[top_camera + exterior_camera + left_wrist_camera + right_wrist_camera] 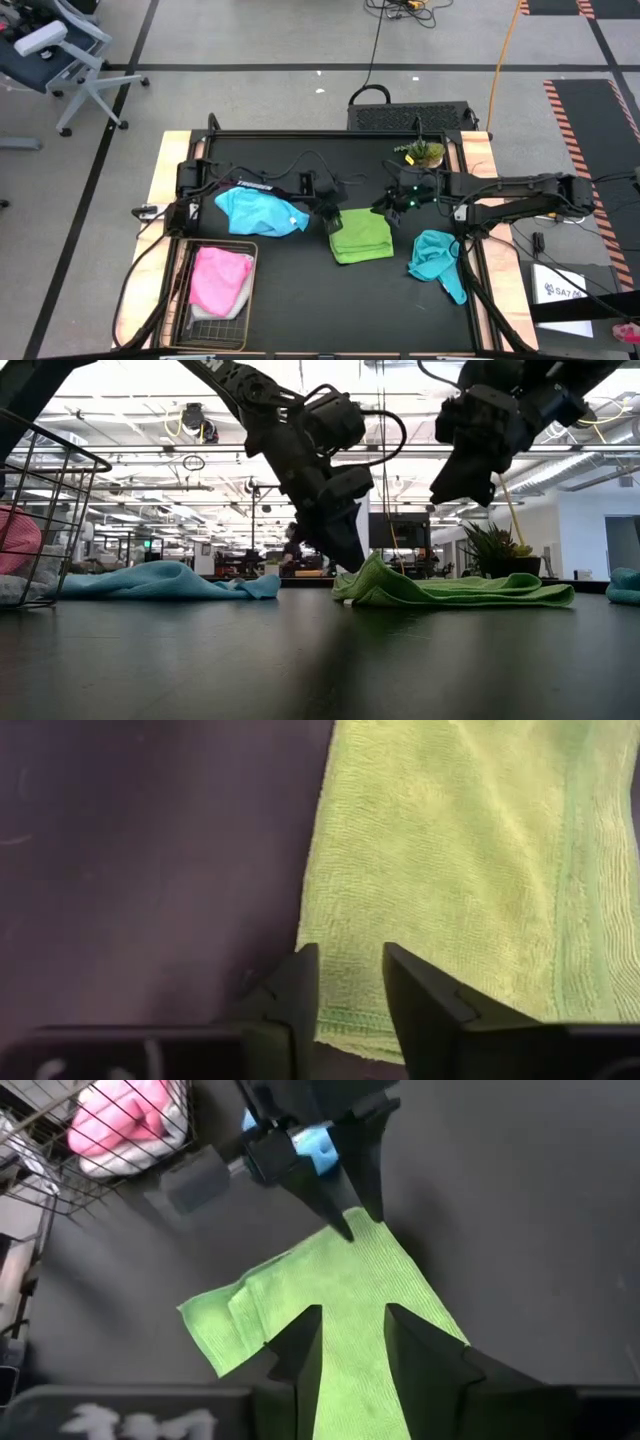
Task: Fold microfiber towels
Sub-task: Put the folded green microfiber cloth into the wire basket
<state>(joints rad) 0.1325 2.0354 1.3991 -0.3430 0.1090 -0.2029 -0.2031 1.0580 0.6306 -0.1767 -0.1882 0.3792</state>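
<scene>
Both arms are matte black with loose black cables; the left gripper [345, 555] has tapered wedge fingers, the right gripper [392, 208] a green light.

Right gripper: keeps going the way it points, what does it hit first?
Most likely the green towel, seen between the open fingers of the right gripper in its wrist view. The gripper hangs above it; depth unclear.

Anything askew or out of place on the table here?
The teal towel lies crumpled with one end hanging off the table's right edge. The light blue towel is bunched too. The lime green towel sits folded.
</scene>
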